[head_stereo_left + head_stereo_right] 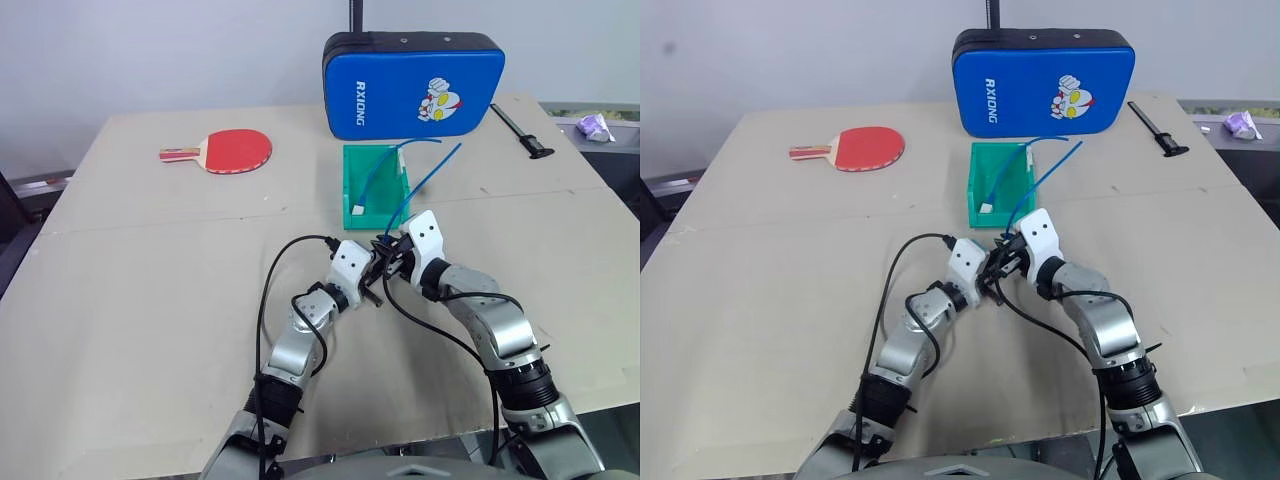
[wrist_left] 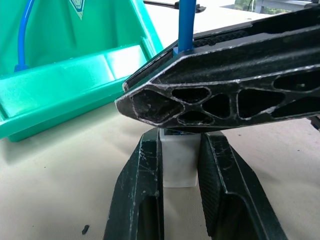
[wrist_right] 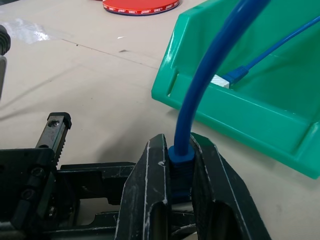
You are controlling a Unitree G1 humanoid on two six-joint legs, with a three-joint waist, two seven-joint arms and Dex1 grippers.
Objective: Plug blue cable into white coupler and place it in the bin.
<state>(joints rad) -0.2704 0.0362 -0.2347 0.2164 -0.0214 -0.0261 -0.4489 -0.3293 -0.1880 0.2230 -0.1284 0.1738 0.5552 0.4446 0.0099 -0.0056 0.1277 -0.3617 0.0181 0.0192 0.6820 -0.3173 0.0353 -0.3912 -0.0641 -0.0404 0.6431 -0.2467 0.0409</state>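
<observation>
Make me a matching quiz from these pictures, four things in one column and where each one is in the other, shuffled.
Things:
1. white coupler
2. blue cable
3. table tennis paddle
4. bin

Places:
A. far left of the table
B. held in the right gripper
C. in front of the blue case
D. held in the left gripper

Pairs: 1-D, 2-B, 3-A, 4-C

A light-blue cable (image 3: 200, 95) rose from black fingers (image 3: 145, 200), a white coupler (image 2: 178, 162) sat between other black fingers (image 2: 137, 200), and a translucent green bin (image 1: 352, 185), a blue case (image 1: 412, 85) with a cartoon print and a red paddle (image 1: 238, 150) marked the beige table (image 1: 120, 260).
</observation>
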